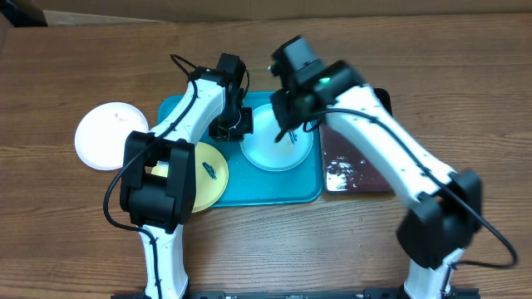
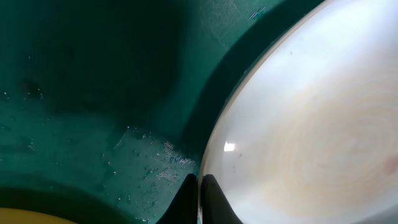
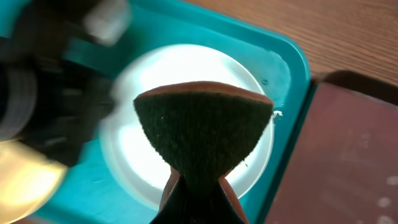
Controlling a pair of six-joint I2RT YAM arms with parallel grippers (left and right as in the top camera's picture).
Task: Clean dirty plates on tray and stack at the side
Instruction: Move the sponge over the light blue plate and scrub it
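Observation:
The turquoise tray [image 1: 249, 187] lies mid-table. On it sits the pale blue plate [image 1: 270, 149], whose left rim is pinched by my shut left gripper [image 1: 236, 124]. In the left wrist view the black fingertips of that gripper [image 2: 199, 198] close on the plate [image 2: 311, 124] at its edge. My right gripper [image 3: 196, 202] is shut on a sponge [image 3: 202, 127] with a dark green scouring face, held over the plate [image 3: 140, 155]. A yellow-green plate [image 1: 206, 178] with a dark smear overlaps the tray's left rim. The white plate [image 1: 106, 135] rests on the table to the left.
A black tray [image 1: 357, 162] of dark liquid touches the turquoise tray's right side. The two arms crowd over the tray's back half. Bare wooden table [image 1: 66, 232] stretches along the front and far left.

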